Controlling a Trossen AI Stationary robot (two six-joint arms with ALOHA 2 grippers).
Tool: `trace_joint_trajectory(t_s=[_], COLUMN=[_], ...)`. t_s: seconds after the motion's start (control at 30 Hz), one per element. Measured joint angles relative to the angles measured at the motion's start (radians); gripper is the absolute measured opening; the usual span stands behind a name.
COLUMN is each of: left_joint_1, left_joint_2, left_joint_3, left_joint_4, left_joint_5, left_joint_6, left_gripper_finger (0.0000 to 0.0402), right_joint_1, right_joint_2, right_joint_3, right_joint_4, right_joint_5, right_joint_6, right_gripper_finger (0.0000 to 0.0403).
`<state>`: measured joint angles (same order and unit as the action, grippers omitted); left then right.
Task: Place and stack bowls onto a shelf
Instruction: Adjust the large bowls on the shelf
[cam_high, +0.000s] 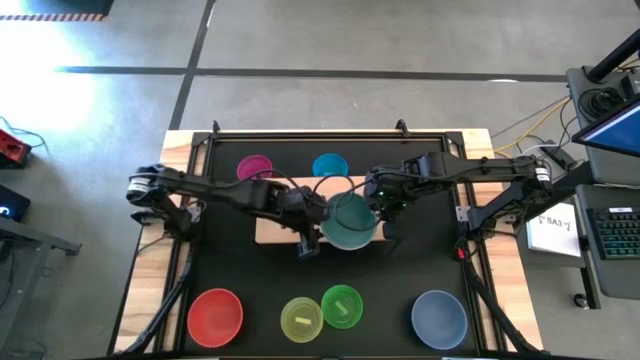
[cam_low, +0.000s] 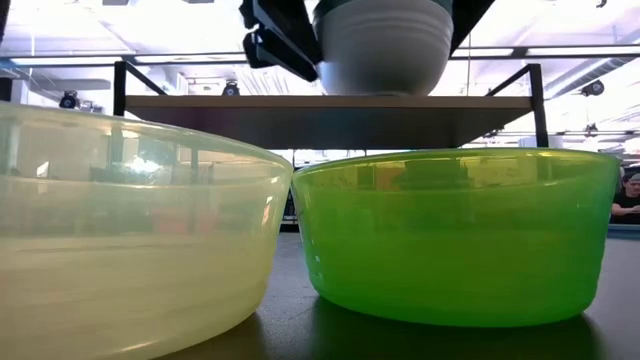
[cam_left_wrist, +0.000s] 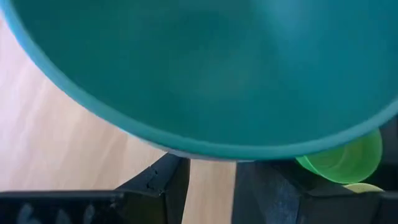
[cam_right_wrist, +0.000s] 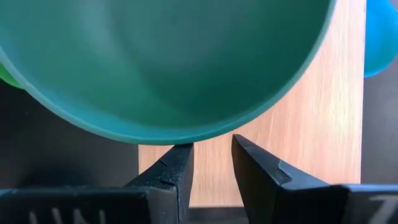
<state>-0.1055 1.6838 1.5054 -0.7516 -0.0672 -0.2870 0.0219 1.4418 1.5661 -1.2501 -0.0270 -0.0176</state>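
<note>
A teal-green bowl (cam_high: 350, 222) sits nested in a white bowl (cam_low: 380, 50), whose base rests on the pale wooden shelf (cam_high: 280, 228). The teal bowl fills the top of both wrist views (cam_left_wrist: 217, 68) (cam_right_wrist: 161, 62). My left gripper (cam_left_wrist: 211, 167) (cam_high: 307, 240) is open at the bowl's left near side. My right gripper (cam_right_wrist: 211, 149) (cam_high: 380, 205) is open at its right far side. Bare wood shows in each gap, and both pairs of fingertips end just under the teal rim. My left gripper has its fingertips (cam_left_wrist: 171, 171) close under the teal bowl's rim (cam_left_wrist: 186, 149); I cannot tell whether they touch it. My right gripper has one fingertip (cam_right_wrist: 181, 152) right at the rim (cam_right_wrist: 177, 138); whether it touches cannot be told. Nothing lies between either pair of fingers.
Magenta (cam_high: 255, 167) and cyan (cam_high: 330, 165) bowls stand beyond the shelf's far edge. Red (cam_high: 215, 315), yellow-green (cam_high: 302, 320), bright green (cam_high: 342, 305) and slate-blue (cam_high: 438, 318) bowls line the near side of the black mat. A black frame (cam_high: 200, 140) borders the table.
</note>
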Motion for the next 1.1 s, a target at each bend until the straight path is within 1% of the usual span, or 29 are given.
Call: trace_joint_trajectory(t_s=[0.2,0.43,0.53,0.73,0.93,1.1], left_joint_1=[0.030,0.062,0.073,0.098,0.111,0.129], left_joint_2=[0.026,0.032,0.043,0.069,0.072,0.072], left_joint_3=[0.049,0.048,0.047,0.047,0.048,0.048], left_joint_4=[0.000,0.024,0.041,0.070,0.087,0.098], left_joint_5=[0.000,-0.002,-0.002,-0.003,-0.006,-0.009], left_joint_6=[0.073,0.101,0.121,0.153,0.184,0.184], left_gripper_finger=[0.0142,0.0142,0.0142,0.0142,0.0142,0.0142], right_joint_1=[0.000,0.000,0.000,-0.001,0.000,-0.001], right_joint_2=[0.000,0.000,0.000,0.000,0.000,0.000], right_joint_3=[0.000,0.000,0.000,0.000,0.000,0.000], right_joint_4=[-0.064,-0.091,-0.100,-0.133,-0.149,-0.161], right_joint_5=[0.013,0.106,0.121,0.186,0.195,0.284], right_joint_6=[0.008,0.007,0.007,0.011,0.011,0.022], right_gripper_finger=[0.0096,0.0096,0.0096,0.0096,0.0096,0.0096])
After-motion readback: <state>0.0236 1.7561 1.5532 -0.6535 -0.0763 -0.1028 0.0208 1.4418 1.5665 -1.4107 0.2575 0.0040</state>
